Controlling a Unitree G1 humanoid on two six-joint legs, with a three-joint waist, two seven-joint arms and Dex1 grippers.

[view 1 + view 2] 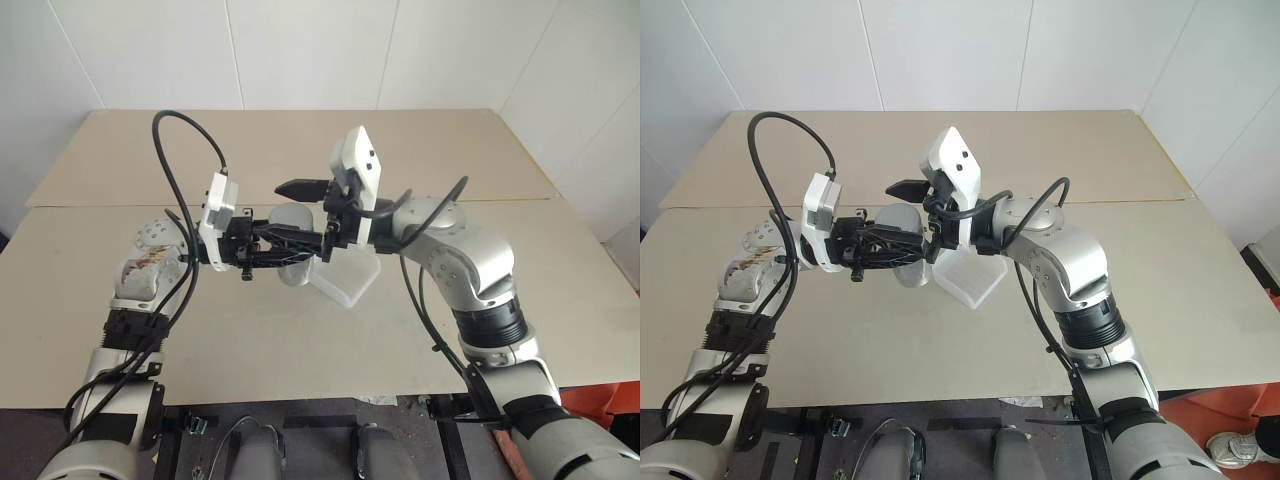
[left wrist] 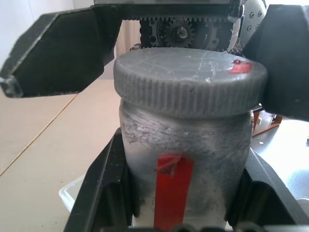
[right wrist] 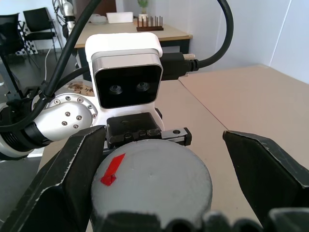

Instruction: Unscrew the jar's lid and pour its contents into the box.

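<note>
One jar (image 2: 186,145), one lid (image 2: 190,84), one box (image 1: 345,275)

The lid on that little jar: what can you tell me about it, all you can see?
The lid is a round, flat grey cap with a ribbed edge, scuffed on top, with a small red mark near its rim. It looks like plastic. It sits screwed on the jar, slightly wider than the body. The left gripper is shut on the jar below it, held above the table. The right gripper has its black fingers open on either side of the lid, not clamped.
</note>
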